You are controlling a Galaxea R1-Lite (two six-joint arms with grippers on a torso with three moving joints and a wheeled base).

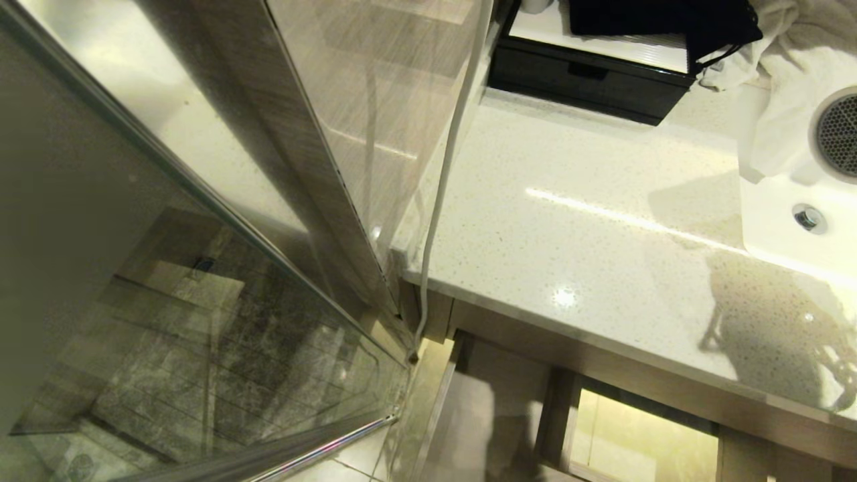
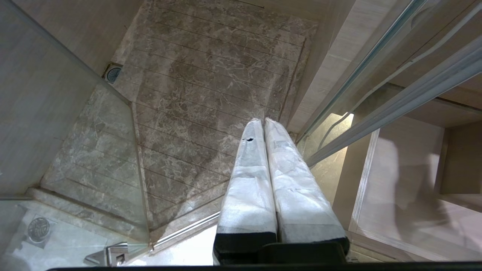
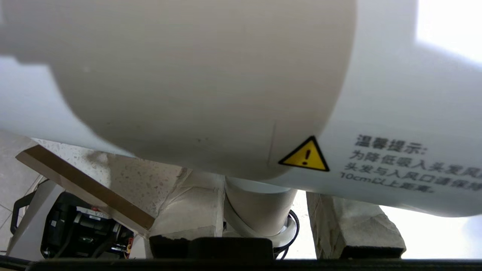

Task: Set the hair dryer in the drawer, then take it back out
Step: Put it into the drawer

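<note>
Two pincers noted: right pincer (image 3: 260, 226) clamped hair dryer (image 3: 211, 86) handle above tabletop (image 1: 589, 221); left pincer (image 2: 263, 122) closed, empty. Next: lower into open drawer (image 1: 495, 408), probably.

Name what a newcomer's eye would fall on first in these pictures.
The white hair dryer fills the right wrist view, its handle clamped between the right gripper's fingers, a yellow warning triangle on its barrel. In the head view a glossy speckled countertop dominates, with the drawer pulled open below its front edge. The left gripper hangs shut above the shower floor.
</note>
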